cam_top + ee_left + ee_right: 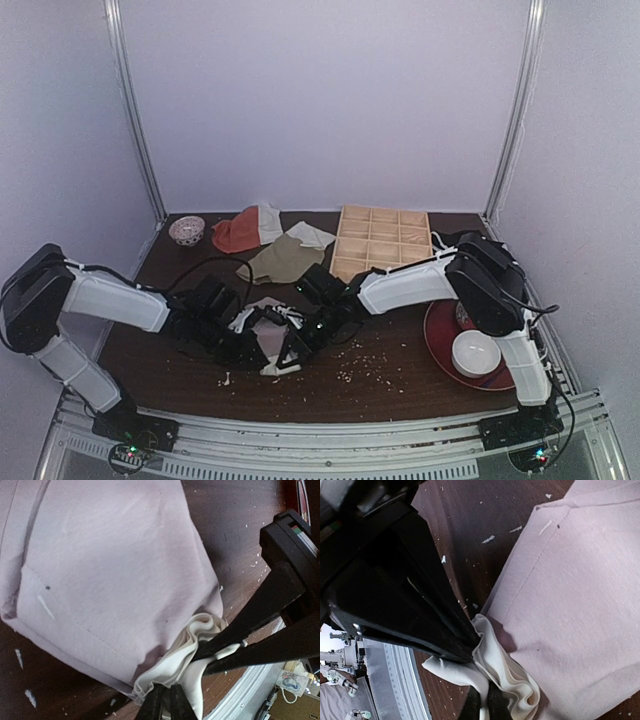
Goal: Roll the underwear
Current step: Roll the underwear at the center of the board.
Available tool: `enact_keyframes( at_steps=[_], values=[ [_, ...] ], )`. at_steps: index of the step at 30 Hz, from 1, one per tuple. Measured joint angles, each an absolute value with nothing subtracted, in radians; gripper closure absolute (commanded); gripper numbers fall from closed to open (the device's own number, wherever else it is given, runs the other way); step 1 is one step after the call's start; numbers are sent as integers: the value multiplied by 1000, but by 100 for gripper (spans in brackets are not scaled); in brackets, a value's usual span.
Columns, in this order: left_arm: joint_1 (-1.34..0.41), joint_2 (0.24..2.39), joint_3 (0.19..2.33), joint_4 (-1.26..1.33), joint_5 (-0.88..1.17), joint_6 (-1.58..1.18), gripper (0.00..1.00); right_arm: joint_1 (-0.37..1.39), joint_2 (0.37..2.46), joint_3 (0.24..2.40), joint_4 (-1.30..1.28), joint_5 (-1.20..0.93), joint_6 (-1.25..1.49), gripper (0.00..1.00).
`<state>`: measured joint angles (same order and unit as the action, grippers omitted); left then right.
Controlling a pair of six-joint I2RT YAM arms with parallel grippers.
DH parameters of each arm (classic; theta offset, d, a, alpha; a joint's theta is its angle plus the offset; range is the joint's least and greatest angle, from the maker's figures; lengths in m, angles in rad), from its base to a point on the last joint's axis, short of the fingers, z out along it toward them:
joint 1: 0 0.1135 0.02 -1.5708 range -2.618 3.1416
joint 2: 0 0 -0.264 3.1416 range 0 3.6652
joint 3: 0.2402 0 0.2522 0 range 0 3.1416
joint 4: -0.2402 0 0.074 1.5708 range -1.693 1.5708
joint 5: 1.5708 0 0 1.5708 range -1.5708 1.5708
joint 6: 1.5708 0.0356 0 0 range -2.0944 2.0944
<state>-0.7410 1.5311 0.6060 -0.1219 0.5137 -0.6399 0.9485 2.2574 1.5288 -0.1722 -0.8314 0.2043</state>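
Pinched shut on soft mauve-pink fabric underwear, at bunched white waistband: left gripper, right gripper. Turn both together, tightly, evenly.

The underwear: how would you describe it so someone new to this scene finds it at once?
On the dark wooden table, look at the near middle, where the two arms meet. The underwear is the bunched cloth pinched by the left gripper and the right gripper. Unlike the olive-green cloth and the orange-red cloth farther back, it is dusty mauve-pink with a white band.
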Motion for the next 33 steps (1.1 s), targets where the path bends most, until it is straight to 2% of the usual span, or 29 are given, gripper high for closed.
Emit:
enact_keyframes(
  at_steps=[17, 18, 20, 22, 33],
  values=[
    [-748, 1244, 538, -274, 339, -652, 77, 977, 2342, 1720, -329, -793, 152, 100],
    [-748, 1240, 532, -278, 338, -651, 75, 977, 2347, 1728, -336, -794, 153, 100],
    [-748, 1236, 524, -292, 334, -646, 61, 976, 2354, 1739, -347, -801, 154, 100],
    [-748, 1230, 520, -300, 329, -634, 53, 975, 2357, 1744, -353, -807, 155, 100],
    [-782, 1160, 514, -318, 279, -583, 51, 972, 2357, 1744, -357, -809, 157, 100]
  ],
)
